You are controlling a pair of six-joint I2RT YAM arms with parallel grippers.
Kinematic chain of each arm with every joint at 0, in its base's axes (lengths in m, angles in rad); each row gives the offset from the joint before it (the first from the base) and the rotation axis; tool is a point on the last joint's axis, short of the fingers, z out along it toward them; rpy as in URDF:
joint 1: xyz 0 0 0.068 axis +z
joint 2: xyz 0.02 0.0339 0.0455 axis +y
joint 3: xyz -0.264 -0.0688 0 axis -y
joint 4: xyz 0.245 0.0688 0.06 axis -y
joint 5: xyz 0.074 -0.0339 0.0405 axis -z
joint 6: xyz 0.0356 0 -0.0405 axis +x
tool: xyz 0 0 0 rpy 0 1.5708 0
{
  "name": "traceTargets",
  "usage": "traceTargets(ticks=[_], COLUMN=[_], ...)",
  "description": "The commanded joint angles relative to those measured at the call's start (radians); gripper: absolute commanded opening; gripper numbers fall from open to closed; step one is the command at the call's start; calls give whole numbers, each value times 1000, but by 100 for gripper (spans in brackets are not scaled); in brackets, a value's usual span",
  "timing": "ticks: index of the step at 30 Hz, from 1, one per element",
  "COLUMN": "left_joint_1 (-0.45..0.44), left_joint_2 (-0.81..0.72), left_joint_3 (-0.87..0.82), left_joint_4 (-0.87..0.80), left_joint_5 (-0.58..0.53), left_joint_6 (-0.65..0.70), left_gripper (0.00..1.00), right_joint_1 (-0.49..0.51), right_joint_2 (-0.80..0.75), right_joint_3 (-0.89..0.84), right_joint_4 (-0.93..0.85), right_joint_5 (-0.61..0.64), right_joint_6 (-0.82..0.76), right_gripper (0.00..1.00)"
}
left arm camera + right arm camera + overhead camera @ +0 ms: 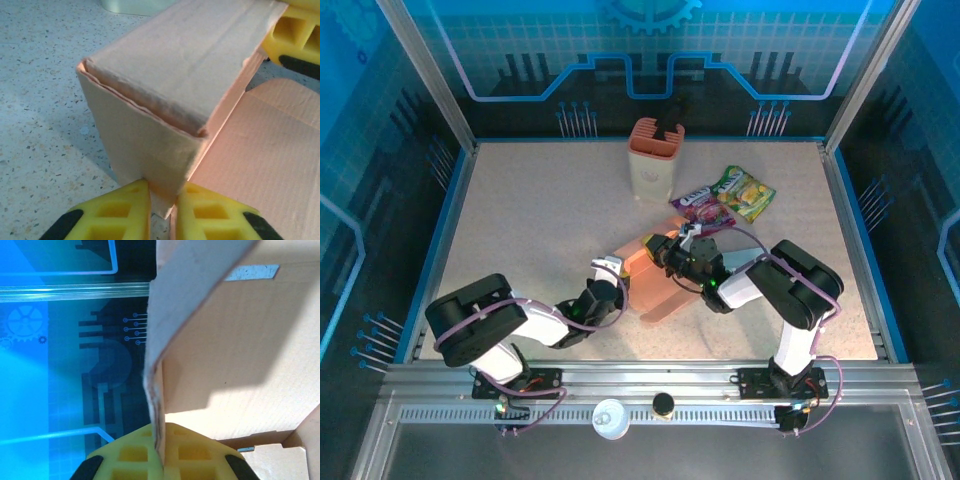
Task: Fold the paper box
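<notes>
Between the two arms, on a speckled grey table (530, 220), a salmon-orange corrugated paper box (658, 285) is sitting part-folded. Left gripper (162, 212): positioned at the box's left side, its yellow jaws are clamping the bottom corner of an upright side wall (145, 145), with a thin tab of card showing between them. Right gripper (161, 452): positioned at the box's far side, its yellow jaws are pinching the edge of another wall, which is bending where they are gripping it. Progress, as judged: one corner is standing, with a folded-over top panel (190, 55) doubling along its rim. A broad panel (270, 150) to the right of that corner is lying flat on the table, not yet raised, so roughly half of the forming appears to be remaining: lifting that panel, squaring the walls and locking the flaps. Also listed: a peach-and-cream plastic holder (653, 160) is standing well behind the box. A purple snack packet (701, 207) and a yellow-green snack packet (747, 192) are lying behind the box to the right, just beside one another. A white round lid (609, 418) and a small black cap (663, 405) are resting on the metal rail (720, 385) in front of the box.
</notes>
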Motion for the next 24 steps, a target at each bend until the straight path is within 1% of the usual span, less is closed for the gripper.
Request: traceTargets(ticks=[1, 2, 7, 11, 14, 16, 18, 20, 24], left_joint_1=[-14, -16, -42, -54, -57, -59, -57, -57, -49], left_joint_2=[9, 9, 10, 7, 5, 7, 13, 20, 37], left_joint_3=[48, 54, 85, 102, 93, 84, 74, 66, 49], left_joint_4=[15, 8, -44, -74, -47, -8, 38, 80, 146], left_joint_5=[-72, -80, -148, -181, -163, -136, -111, -102, -91], left_joint_6=[-46, -55, -108, -134, -138, -114, -65, -23, 40], left_gripper=[12, 11, 0, 0, 0, 0, 10, 15, 21], right_joint_1=[50, 53, 66, 69, 67, 68, 67, 66, 67], right_joint_2=[31, 34, 48, 42, 32, 23, 12, 3, -7], right_joint_3=[-24, -25, -33, -43, -44, -42, -40, -39, -37], right_joint_4=[11, 19, 47, 50, 44, 30, 7, -8, -32], right_joint_5=[-21, -16, 9, 27, 29, 27, 26, 25, 21], right_joint_6=[12, 16, 35, 37, 39, 42, 44, 44, 45], right_gripper=[0, 0, 0, 0, 0, 0, 0, 0, 0])
